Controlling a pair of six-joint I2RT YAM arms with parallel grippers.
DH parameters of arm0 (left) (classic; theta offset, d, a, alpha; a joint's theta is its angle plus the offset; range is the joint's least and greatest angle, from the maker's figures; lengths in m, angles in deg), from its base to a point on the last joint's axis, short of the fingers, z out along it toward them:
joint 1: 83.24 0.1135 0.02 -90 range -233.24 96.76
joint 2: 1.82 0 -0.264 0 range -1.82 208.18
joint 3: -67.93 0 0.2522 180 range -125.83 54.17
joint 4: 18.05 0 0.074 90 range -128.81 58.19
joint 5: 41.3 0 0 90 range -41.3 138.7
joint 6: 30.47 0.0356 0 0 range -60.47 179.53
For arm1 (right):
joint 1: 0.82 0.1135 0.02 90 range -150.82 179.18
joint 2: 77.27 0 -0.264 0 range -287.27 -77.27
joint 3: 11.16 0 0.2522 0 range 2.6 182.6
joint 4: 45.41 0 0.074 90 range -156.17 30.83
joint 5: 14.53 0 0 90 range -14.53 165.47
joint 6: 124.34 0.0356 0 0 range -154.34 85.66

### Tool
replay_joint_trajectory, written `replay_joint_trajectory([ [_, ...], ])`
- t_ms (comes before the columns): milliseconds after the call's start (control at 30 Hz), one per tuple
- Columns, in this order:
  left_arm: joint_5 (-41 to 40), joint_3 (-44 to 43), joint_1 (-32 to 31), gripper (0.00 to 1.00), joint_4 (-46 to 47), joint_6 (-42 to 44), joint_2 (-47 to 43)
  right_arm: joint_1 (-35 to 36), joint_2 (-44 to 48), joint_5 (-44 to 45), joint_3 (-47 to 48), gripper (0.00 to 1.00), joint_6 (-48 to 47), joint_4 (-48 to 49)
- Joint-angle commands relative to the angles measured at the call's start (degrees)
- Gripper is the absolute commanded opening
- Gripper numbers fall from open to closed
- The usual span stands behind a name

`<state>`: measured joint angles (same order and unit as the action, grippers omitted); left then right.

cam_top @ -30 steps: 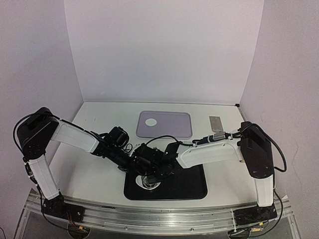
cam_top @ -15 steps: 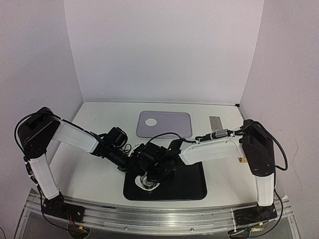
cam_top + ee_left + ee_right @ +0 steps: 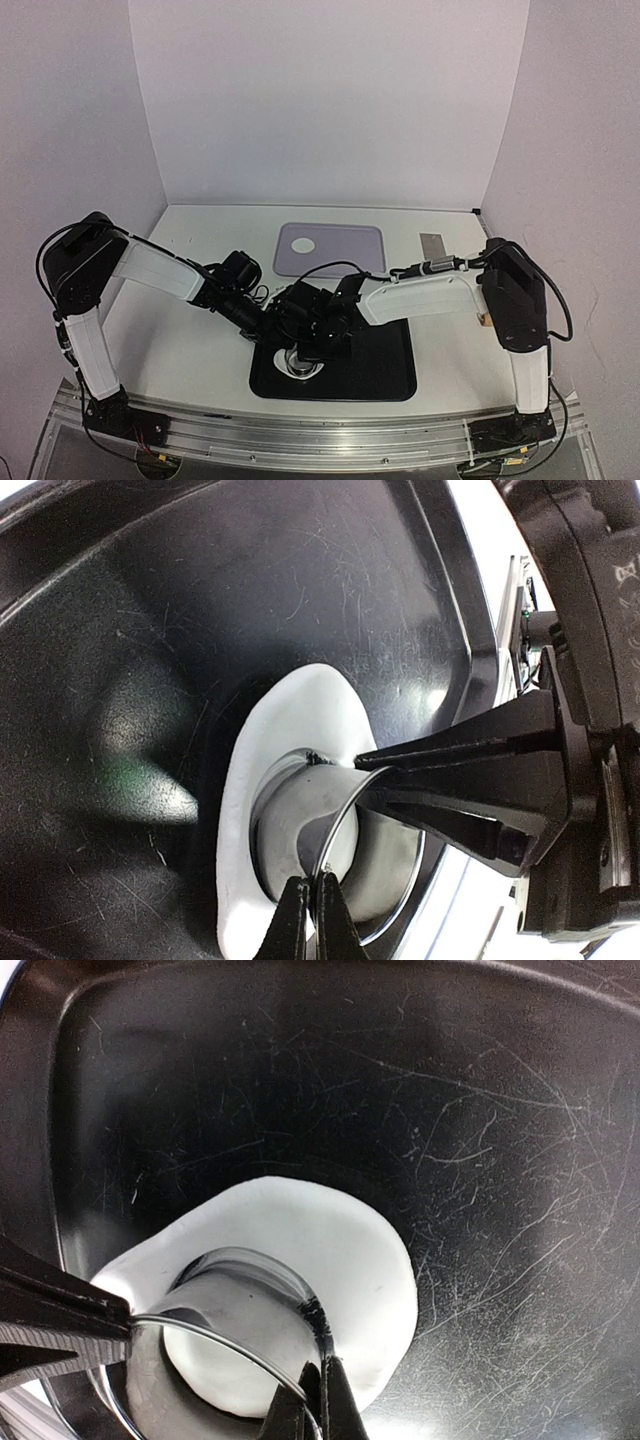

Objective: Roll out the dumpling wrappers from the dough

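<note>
1. Where the white table ends at the back and sides, plain pale walls close it in on three sides.
2. On the near centre of the table sits a black tray, its floor heavily scratched. A lilac tray lies behind it, apart from it, with a small metal plate to its right.
3. One wrapper, a small white disc, lies on the left part of the lilac tray.
4. A flat sheet of white dough lies in the left part of the black tray, near its rim. A steel ring stands on the dough.
5. The left gripper is pinched tight on the ring's upper rim. The right gripper is pinched tight on the same rim at another point.
6. Both arms crowd over the left half of the black tray. Open table shows to the left of both trays and in the strip between them.
</note>
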<state>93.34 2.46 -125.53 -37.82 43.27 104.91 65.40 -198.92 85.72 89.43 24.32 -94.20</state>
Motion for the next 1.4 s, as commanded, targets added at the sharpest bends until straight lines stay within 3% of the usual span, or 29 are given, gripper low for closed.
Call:
replay_joint_trajectory([
  [0,-12.2,2.45,-3.63,0.0,-2.94,0.7,7.03,0.21,-7.22,2.54,-0.05,0.0,-4.69,13.07],
  [200,-15.78,-0.17,-3.6,0.0,-1.42,4.18,3.89,0.11,-7.67,6.25,3.57,0.0,-11.96,13.13],
  [367,-19.17,1.52,-3.62,0.0,-1.31,7.09,3.51,-0.32,-8.79,4.47,2.35,0.0,-10.28,13.16],
  [567,-11.82,5.78,-3.68,0.0,-5.73,1.77,2.81,1.75,-7.08,1.59,-2.12,0.0,-5.18,13.15],
  [867,-6.1,11.64,-3.69,0.0,-10.53,3.67,-1.8,6.95,-7.16,1.68,-4.45,0.0,-2.82,14.11],
  [1067,-4.62,8.09,-3.71,0.0,-10.43,4.33,1.83,3.97,-6.88,1.57,-3.42,0.0,-4.81,14.15],
  [1367,-13.46,-0.36,-2.83,0.0,-6.18,4.11,6.3,-1.21,-8.07,2.34,-0.75,0.0,-6.42,14.05],
])
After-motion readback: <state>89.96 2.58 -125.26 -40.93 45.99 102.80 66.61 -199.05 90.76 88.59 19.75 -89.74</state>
